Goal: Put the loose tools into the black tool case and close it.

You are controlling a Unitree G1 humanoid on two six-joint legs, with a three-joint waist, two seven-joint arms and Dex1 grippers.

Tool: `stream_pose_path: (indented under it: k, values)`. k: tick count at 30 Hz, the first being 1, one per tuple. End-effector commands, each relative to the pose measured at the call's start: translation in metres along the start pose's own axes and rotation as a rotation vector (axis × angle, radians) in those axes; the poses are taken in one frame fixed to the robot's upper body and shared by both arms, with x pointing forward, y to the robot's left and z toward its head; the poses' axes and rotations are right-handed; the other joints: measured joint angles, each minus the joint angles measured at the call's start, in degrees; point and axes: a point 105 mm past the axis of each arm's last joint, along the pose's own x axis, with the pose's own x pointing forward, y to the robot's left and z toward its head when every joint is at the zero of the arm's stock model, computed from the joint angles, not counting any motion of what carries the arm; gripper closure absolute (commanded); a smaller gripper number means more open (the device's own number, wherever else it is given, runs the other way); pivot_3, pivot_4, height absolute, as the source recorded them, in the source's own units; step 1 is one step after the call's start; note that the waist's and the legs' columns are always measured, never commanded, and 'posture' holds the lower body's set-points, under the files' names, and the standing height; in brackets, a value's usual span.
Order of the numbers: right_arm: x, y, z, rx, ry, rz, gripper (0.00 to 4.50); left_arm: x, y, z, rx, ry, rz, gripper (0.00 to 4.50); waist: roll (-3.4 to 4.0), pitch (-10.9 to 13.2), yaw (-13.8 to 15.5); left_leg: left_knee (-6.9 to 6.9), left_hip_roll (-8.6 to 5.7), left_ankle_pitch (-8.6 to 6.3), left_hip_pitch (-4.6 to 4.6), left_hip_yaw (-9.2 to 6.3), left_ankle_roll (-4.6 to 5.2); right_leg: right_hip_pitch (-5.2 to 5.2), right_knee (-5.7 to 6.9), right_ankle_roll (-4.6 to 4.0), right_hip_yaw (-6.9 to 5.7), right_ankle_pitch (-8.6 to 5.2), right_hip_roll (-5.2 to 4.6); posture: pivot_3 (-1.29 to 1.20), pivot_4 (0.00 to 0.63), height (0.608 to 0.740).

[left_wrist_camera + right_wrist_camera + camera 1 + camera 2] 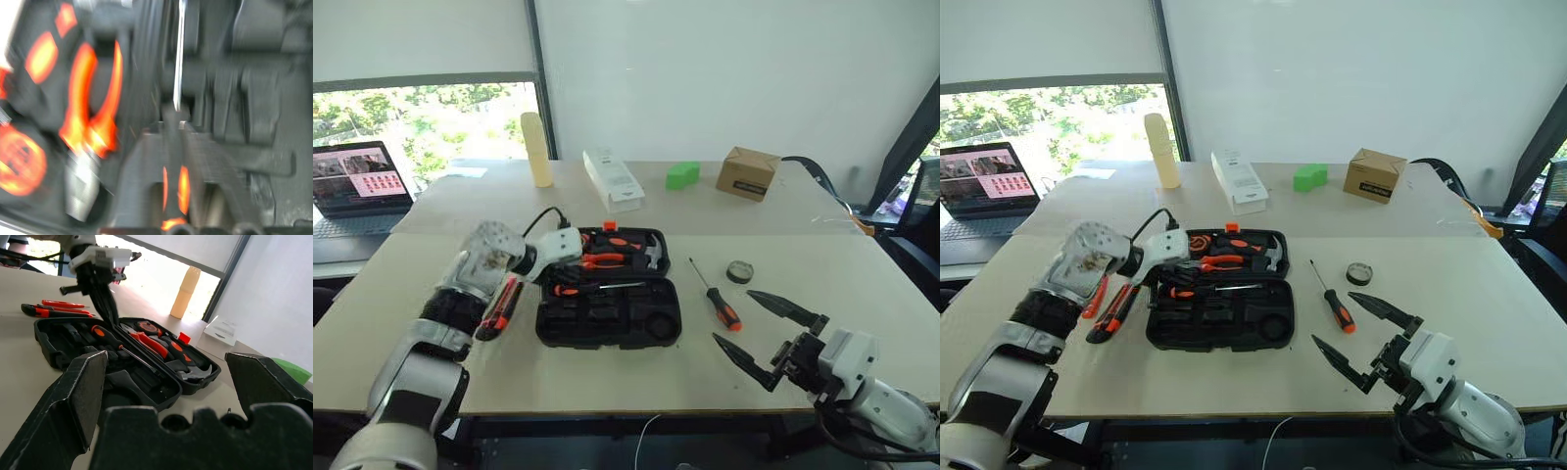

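Observation:
The black tool case lies open mid-table. Pliers and a hammer sit in its far half. An orange-and-black screwdriver lies across its near half. My left gripper is shut and points down at the handle end of that screwdriver, with nothing clearly held. Left of the case lie the utility knife and a slim orange tool. A second screwdriver and a dark tape roll lie right of the case. My right gripper is open, held above the table near that screwdriver's handle.
Along the far side stand a yellow bottle, a white box, a green object and a brown cardboard box. A laptop sits at the far left. The table's front edge runs just below my right gripper.

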Motion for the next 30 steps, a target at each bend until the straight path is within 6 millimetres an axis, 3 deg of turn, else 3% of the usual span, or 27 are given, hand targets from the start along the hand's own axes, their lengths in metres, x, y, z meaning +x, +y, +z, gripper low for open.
stream_pose_path:
  k: [1,12,21,30]
  values:
    - [0.001,-0.003,0.008,-0.036,-0.035,0.001,0.0,-0.002,0.008,0.011,0.039,-0.05,0.061,4.44,0.0,0.0,0.1,0.0,0.0,0.0,-0.01,0.0,0.0,0.0,-0.01,0.01,0.0,0.0,0.0,0.0,0.15,0.74]
    - [0.005,-0.005,0.009,-0.045,-0.041,-0.003,0.0,0.016,-0.008,0.0,0.017,-0.039,0.018,4.44,0.02,0.0,-0.3,-0.03,0.01,0.0,0.05,0.01,0.0,0.0,0.03,0.0,0.01,0.0,0.0,0.0,0.15,0.74]
    - [0.009,-0.007,0.007,-0.042,-0.047,-0.026,0.0,0.033,-0.014,-0.021,-0.026,0.039,0.06,4.44,0.16,-0.1,-0.3,-0.03,0.0,0.0,0.28,0.02,0.01,0.21,0.05,0.01,0.05,0.0,0.0,0.0,0.15,0.74]
    - [0.001,-0.013,0.002,-0.051,-0.023,-0.06,0.0,0.039,-0.022,-0.013,-0.016,-0.031,0.036,4.44,0.3,-0.2,0.1,-0.04,-0.02,-0.01,0.44,0.04,0.01,0.33,0.08,0.01,0.1,0.0,-0.01,0.0,0.15,0.74]
